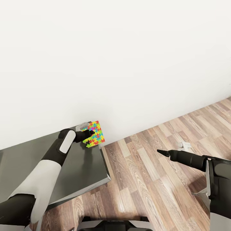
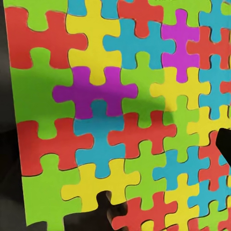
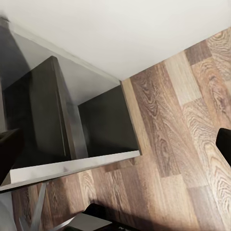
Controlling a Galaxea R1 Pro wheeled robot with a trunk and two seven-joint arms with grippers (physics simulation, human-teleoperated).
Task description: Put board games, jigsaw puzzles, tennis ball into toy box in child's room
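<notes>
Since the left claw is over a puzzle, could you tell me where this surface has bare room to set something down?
The grey tabletop is bare from the left arm across to its right edge by the wood-plank floor. It is crowded only at the far corner, where the left claw is over the bright multicoloured jigsaw puzzle panel against the white wall.

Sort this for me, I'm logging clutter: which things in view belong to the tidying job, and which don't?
Job:
- jigsaw puzzle, under the left hand
- table

Not part of it:
- wood floor
- white wall
- right hand, empty

plain white wall (image 1: 115, 57), wood-plank floor (image 1: 150, 179), evenly lit
</notes>
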